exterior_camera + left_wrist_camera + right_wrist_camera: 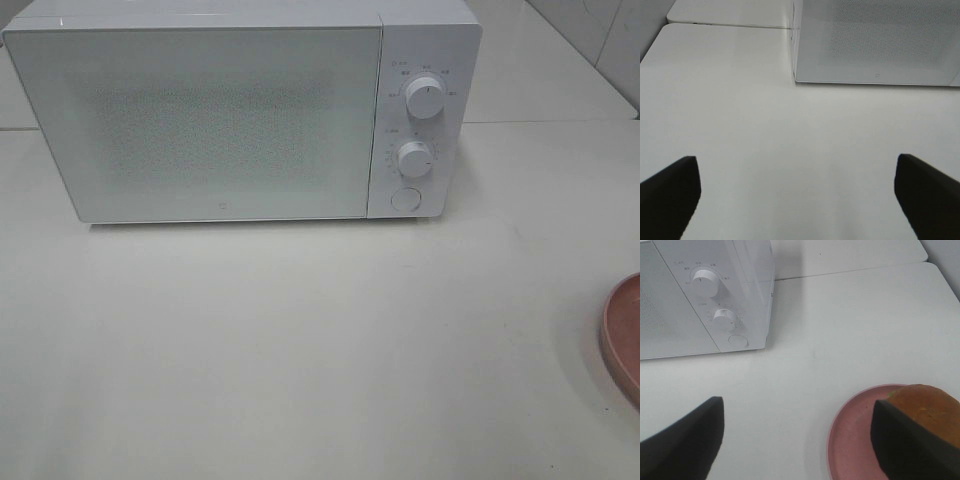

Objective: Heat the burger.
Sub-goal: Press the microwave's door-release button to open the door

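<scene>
The burger point(927, 404) shows only in the right wrist view: a golden-brown bun with a hint of green, sitting on a pink plate point(850, 440). One dark finger point(910, 445) of my right gripper point(799, 407) covers the burger's near side. That gripper is open, with bare table and part of the pink plate between its jaws. The white microwave point(220, 120) stands at the back of the table with its door closed. My left gripper point(796, 165) is open over bare table, in front of the microwave's point(875, 40) left corner. Neither gripper appears in the high view.
Two round knobs point(425, 98) point(413, 158) and a round button point(405, 198) sit on the microwave's right panel. The pink plate's rim point(625, 335) pokes in at the right edge of the high view. The white table point(300, 340) spreads in front of the microwave.
</scene>
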You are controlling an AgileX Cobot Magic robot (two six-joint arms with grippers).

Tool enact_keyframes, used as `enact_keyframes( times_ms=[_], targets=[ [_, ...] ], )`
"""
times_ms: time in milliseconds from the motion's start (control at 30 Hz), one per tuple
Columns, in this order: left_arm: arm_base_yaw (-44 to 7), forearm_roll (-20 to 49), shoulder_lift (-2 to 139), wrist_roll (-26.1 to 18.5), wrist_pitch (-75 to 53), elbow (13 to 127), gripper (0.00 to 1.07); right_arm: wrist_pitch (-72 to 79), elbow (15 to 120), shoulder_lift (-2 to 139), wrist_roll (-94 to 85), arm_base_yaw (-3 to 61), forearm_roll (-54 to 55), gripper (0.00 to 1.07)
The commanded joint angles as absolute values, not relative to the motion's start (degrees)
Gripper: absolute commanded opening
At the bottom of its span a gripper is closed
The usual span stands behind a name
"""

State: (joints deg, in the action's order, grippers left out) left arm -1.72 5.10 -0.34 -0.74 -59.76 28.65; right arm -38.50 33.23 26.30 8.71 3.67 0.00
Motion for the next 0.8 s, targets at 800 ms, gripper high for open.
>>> enact_keyframes(
  times_ms=[800],
  targets=[
    [-1.7,4.9,-1.4,-0.8,-59.3,28.5,0.98,3.0,19.4,43.6,8.5,3.4,-4.1,0.75]
  ],
)
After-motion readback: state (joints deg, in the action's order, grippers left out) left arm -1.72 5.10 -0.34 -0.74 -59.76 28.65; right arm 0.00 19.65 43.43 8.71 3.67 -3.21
